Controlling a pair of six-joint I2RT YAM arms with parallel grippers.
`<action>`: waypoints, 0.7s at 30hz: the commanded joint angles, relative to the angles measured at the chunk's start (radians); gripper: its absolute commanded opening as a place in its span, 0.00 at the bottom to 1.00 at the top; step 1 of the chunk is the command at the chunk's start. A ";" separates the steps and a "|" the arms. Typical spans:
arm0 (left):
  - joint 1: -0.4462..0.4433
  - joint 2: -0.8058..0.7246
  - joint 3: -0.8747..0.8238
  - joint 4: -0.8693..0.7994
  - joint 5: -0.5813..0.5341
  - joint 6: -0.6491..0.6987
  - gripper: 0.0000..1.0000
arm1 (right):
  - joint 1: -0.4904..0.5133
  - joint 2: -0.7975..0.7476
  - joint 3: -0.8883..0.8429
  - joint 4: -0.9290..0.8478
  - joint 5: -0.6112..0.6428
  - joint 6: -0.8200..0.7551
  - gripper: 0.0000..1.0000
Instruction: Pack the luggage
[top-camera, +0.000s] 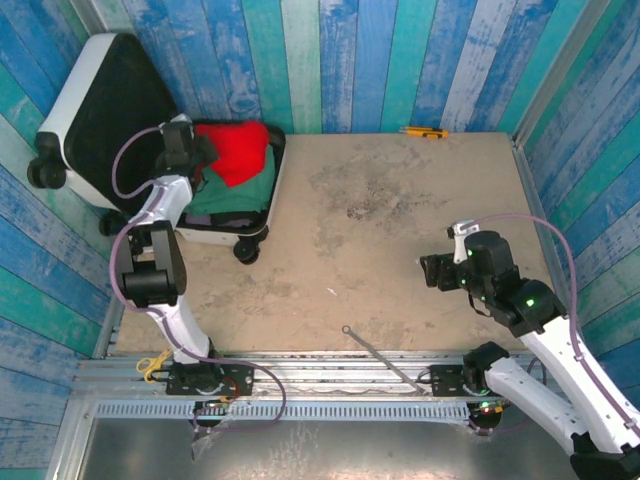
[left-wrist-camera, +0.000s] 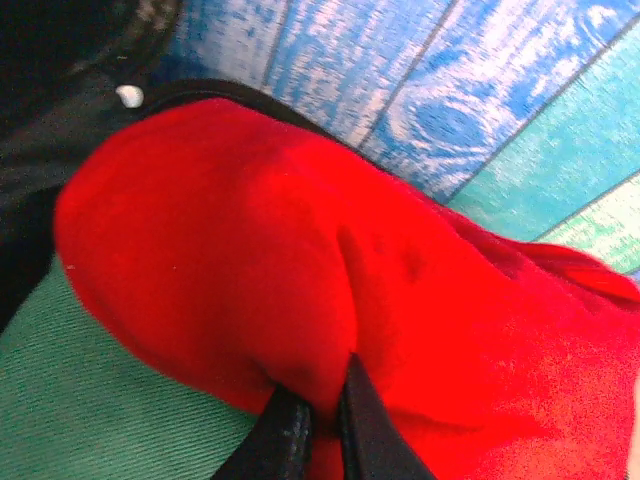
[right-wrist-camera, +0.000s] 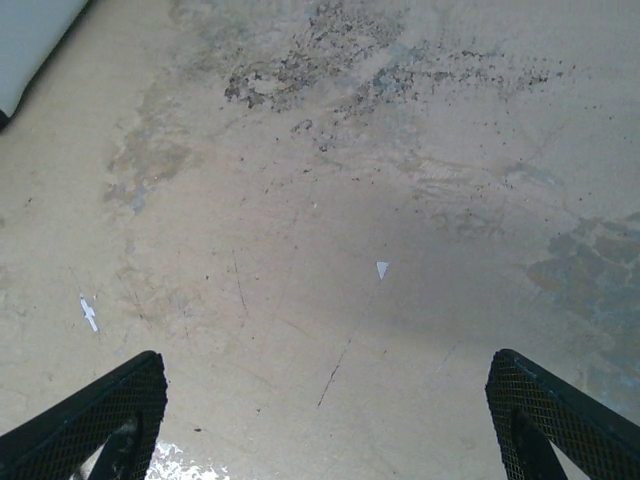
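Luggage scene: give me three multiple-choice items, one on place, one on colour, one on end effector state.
1. Where does the red garment lie?
A) in the open luggage
B) mid-table
C) beside the right arm

2. What colour is the cloth under it?
A) yellow
B) green
C) white

3. The right end effector is:
A) shut on cloth
B) shut on a pen
C) open

Answers:
1 A, it sits on top of the clothes in the luggage.
2 B, green cloth shows beneath the red.
3 C, its jaws stand wide apart over bare table.
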 joint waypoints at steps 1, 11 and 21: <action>0.037 -0.144 -0.073 0.056 -0.076 -0.038 0.12 | -0.004 -0.017 -0.019 0.013 -0.004 -0.013 0.86; 0.070 -0.356 -0.264 0.094 -0.009 -0.141 0.94 | -0.003 -0.046 -0.026 0.018 -0.018 -0.019 0.88; 0.117 -0.278 -0.107 -0.160 0.031 -0.418 0.94 | -0.003 -0.043 -0.027 0.022 -0.029 -0.019 0.89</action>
